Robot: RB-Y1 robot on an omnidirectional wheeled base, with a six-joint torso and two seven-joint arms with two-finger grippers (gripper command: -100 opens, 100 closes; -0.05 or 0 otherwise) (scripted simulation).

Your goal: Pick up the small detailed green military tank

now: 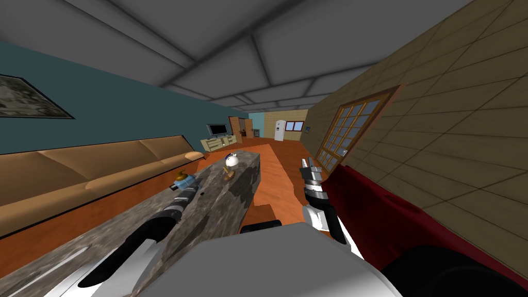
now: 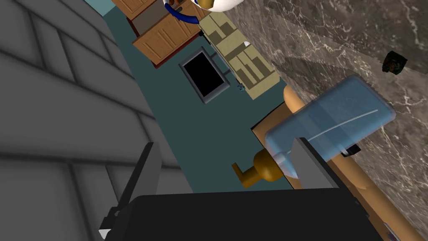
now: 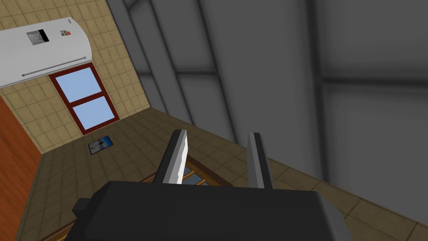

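Left wrist view: left gripper wide open, the blue container's gold knob showing between the blades. One finger overlaps the neck end of a see-through blue container with a gold knob; can't tell if they touch. Other finger is clear of everything. Tank is a small dark green lump on the marble table, not gripped, on the far side of the blue container from the gripper, apart from both. No markings legible on it.

Head view: left arm reaches along the table to the blue container at the table's sofa-side edge. White round pot and a small brown item sit further down the table.

Right gripper is raised off to the table's right near a red sofa; blades parted, narrower than the left's, holding nothing. Panel marks on the white fridge are too small to read.
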